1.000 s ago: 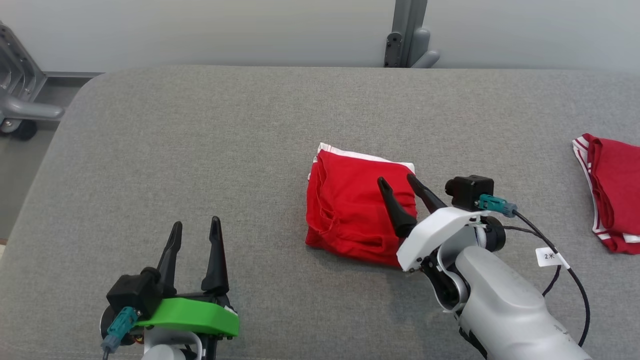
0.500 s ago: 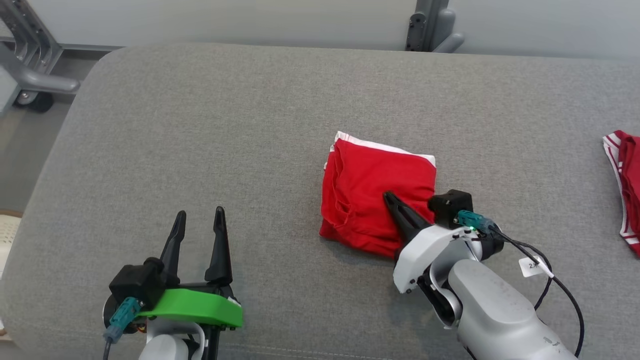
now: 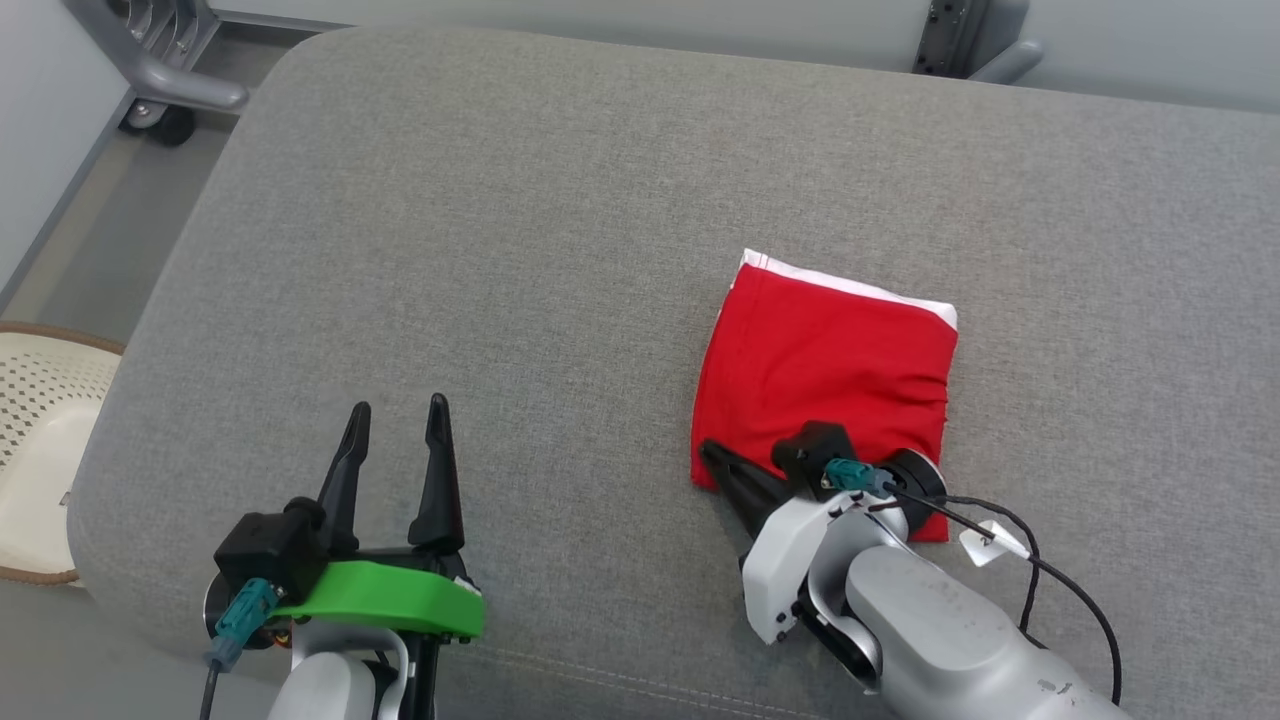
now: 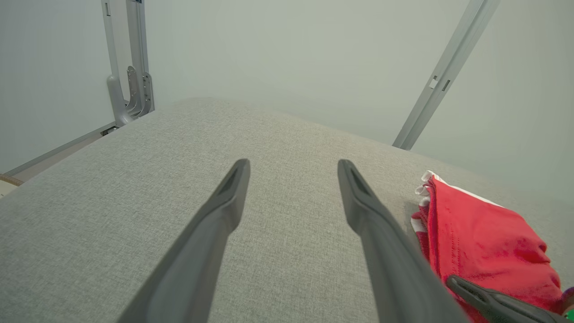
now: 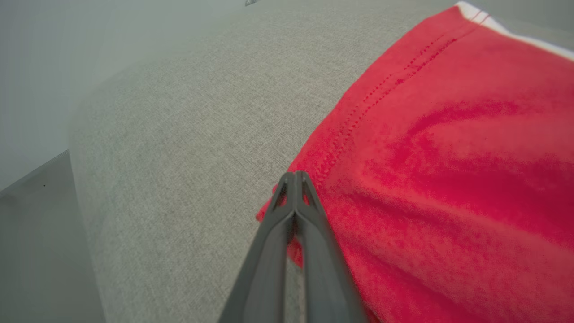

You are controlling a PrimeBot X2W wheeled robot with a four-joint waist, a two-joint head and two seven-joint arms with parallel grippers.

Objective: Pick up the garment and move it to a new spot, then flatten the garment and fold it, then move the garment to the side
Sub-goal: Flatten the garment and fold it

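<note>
The red garment (image 3: pixel 830 350) with a white band along its far edge lies folded into a rough square on the grey cushioned surface (image 3: pixel 500 250). It also shows in the left wrist view (image 4: pixel 484 242) and the right wrist view (image 5: pixel 448 157). My right gripper (image 3: pixel 712 455) sits at the garment's near left corner, its fingers pressed together (image 5: pixel 293 176) on the cloth edge. Creases in the cloth run toward it. My left gripper (image 3: pixel 398 405) is held open above bare fabric to the left, well apart from the garment, with nothing between its fingers (image 4: pixel 293 163).
The surface's rounded left and front edges are close to my left arm. A pale woven basket (image 3: pixel 40 440) stands on the floor at the left. A grey wheeled metal frame (image 3: pixel 170 80) is at the far left, and a grey post (image 3: pixel 975 40) behind the surface.
The head camera has swung left and down. My right gripper went from open over the garment's middle to shut at its near left corner. The garment has stayed about where it was and lies smoother.
</note>
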